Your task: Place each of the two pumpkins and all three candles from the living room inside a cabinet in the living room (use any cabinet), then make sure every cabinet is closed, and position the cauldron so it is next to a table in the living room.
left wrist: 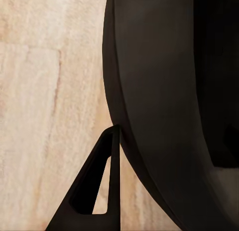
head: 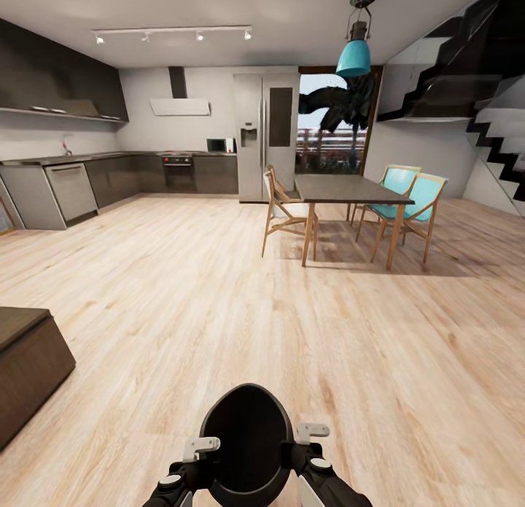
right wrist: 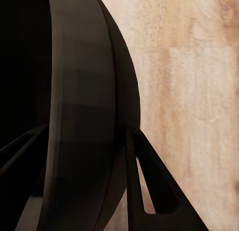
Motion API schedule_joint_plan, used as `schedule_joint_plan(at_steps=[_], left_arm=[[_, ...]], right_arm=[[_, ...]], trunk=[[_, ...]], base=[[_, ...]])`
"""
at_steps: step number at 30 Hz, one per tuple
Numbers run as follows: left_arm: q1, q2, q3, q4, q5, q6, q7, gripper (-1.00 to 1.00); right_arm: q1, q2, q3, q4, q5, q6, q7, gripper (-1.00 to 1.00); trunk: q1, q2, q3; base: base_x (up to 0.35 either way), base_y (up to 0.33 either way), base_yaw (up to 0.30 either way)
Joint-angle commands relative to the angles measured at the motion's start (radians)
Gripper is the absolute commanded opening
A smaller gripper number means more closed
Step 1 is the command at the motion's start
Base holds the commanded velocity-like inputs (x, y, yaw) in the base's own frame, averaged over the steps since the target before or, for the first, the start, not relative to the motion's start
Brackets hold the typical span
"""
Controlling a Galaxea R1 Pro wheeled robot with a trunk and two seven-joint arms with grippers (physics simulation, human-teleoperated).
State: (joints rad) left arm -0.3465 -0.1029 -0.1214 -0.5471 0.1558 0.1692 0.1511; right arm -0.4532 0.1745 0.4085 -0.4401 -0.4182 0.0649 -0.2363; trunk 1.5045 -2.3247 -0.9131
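The cauldron [head: 250,441], a black round pot with an open mouth, hangs low in front of me over the wood floor. My left gripper [head: 210,454] clamps its left rim and my right gripper [head: 297,443] clamps its right rim. In the left wrist view one dark finger [left wrist: 107,183] presses against the cauldron's outer wall [left wrist: 164,91]. In the right wrist view the cauldron's rim [right wrist: 84,116] runs between two fingers [right wrist: 149,186]. A low dark brown unit [head: 25,361], likely the cabinet, juts in at the left. Pumpkins, candles and the table are out of view.
Ahead lies open wood floor [head: 219,288]. A dining table [head: 350,190] with wooden and teal chairs [head: 408,200] stands at the right. Kitchen counters [head: 109,175] and a fridge [head: 266,135] line the far wall. Stairs [head: 496,135] rise at the far right.
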Motion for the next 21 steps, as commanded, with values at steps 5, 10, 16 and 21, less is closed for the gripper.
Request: schedule_joint_plan(at_steps=[5,10,16,21], left_arm=[[0.000,0.000,-0.015,-0.001,0.025,0.004,0.004,-1.00],[0.000,0.001,-0.014,-0.001,0.025,0.004,0.004,-1.00],[0.000,0.001,-0.014,-0.001,0.025,0.004,0.003,-1.00],[0.000,0.001,-0.014,-0.001,0.025,0.004,0.004,-1.00]], right_arm=[[-0.001,0.000,0.012,-0.023,-0.002,0.004,0.014,-1.00],[-0.001,0.000,0.012,-0.023,-0.002,0.004,0.014,-1.00],[-0.001,0.000,0.011,-0.023,-0.002,0.004,0.014,-1.00],[-0.001,0.000,0.012,-0.023,-0.002,0.004,0.014,-1.00]], trunk=[[-0.020,0.035,0.015],[-0.039,0.070,0.030],[-0.062,0.112,0.049],[-0.081,0.147,0.065]], base=[[0.000,0.000,0.000],[0.000,0.000,0.000],[0.000,0.000,0.000],[0.000,0.000,0.000]])
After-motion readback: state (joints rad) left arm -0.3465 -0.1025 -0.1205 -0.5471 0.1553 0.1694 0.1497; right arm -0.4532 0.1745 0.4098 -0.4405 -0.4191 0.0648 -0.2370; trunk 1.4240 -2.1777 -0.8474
